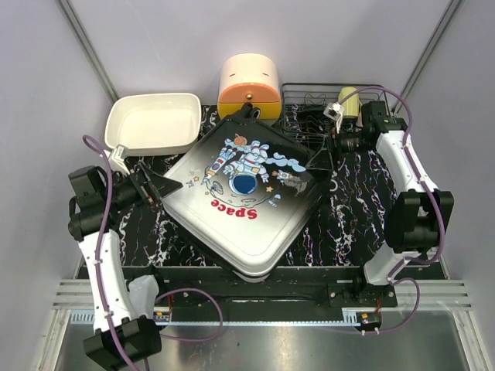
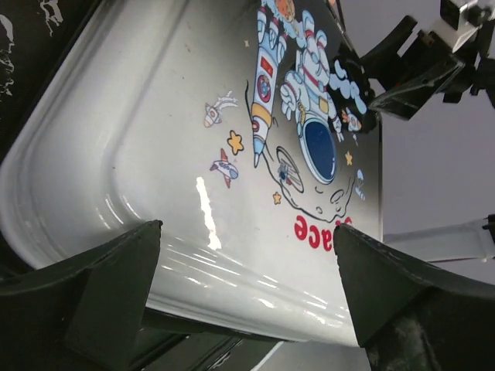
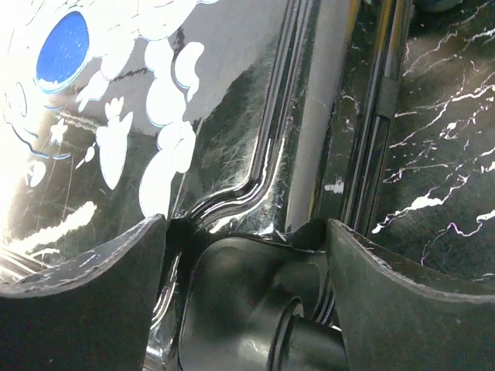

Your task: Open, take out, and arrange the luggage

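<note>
Black marbled tabletop (image 1: pixel 352 209) filled the space between pale walls, with the luggage (image 1: pixel 247 193) lying flat and diagonal at its centre, astronaut side up. Its near corner ran down against the dark front rail, and its seam line there was hard to read, so I could not tell whether the shell was fully shut. The left gripper (image 1: pixel 162 185) sat at the case's left edge with its jaws spread wide and nothing pinched; its wrist view cut off the red lettering behind one finger. The right gripper (image 1: pixel 319 160) was at the case's right corner, its jaws also apart, with a rounded black fitting between them, too close to identify. Glare washed out the artwork there. Behind stood a white tray (image 1: pixel 151 124), a cream-and-orange box (image 1: pixel 249 81) and a wire rack (image 1: pixel 305 104).
</note>
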Controlling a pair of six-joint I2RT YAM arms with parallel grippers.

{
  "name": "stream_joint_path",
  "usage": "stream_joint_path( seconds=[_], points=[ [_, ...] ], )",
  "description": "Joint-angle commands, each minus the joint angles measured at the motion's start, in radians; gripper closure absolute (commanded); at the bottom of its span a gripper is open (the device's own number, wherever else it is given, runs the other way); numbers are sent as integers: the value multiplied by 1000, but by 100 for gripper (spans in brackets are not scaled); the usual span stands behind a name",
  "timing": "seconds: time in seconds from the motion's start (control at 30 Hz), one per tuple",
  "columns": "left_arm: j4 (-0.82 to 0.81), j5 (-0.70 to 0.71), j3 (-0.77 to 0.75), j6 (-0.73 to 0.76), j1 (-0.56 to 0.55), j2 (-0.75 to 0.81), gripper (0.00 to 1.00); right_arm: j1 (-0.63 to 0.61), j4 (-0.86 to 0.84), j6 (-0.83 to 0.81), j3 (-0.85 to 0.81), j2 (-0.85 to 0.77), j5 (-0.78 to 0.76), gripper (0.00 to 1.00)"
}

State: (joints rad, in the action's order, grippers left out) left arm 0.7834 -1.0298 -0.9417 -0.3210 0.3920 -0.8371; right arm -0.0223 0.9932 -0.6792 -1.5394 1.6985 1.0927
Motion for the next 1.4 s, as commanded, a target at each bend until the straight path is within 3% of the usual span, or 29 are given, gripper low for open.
stream_joint_path(
  seconds=[0.0, 0.1, 0.33, 0.5, 0.6, 0.77, 0.9, 1.0, 1.03, 1.1, 1.23, 1.37],
  points=[
    [11, -12, 70, -111, 4, 53, 1, -45, 465, -203, 117, -65, 62, 21],
    [5, -19, 87, -130, 2, 62, 1, -45, 541, -272, 194, -150, 65, 25],
    [-142, 17, 142, -184, -21, -6, 7, -47, 509, -206, 291, -306, 65, 31],
    [-321, 106, 61, -204, -148, -187, 9, -56, 502, -200, 295, -320, 61, 31],
    [-363, 131, -44, -188, -165, -312, 11, -56, 477, -171, 292, -306, 29, 24],
    [-116, 133, -213, -50, -69, -321, 5, -50, 415, -76, 222, -303, -27, 12],
    [98, 134, -206, 51, 135, -180, 1, -39, 261, 91, 196, -316, -100, 7],
    [285, 256, -194, 125, 180, -96, 1, -39, 236, 116, 167, -301, -141, 1],
    [337, 366, -178, 109, 180, -74, 1, -38, 236, 121, 157, -290, -149, 0],
    [385, 439, -114, 45, 180, -85, 1, -39, 214, 151, 154, -278, -178, 0],
    [286, 177, -10, -18, 176, -106, 1, -41, 245, 103, 111, -240, -166, 0],
    [76, 134, -14, -87, 23, -128, 1, -42, 324, -5, 114, -240, -134, 0]
  ],
)
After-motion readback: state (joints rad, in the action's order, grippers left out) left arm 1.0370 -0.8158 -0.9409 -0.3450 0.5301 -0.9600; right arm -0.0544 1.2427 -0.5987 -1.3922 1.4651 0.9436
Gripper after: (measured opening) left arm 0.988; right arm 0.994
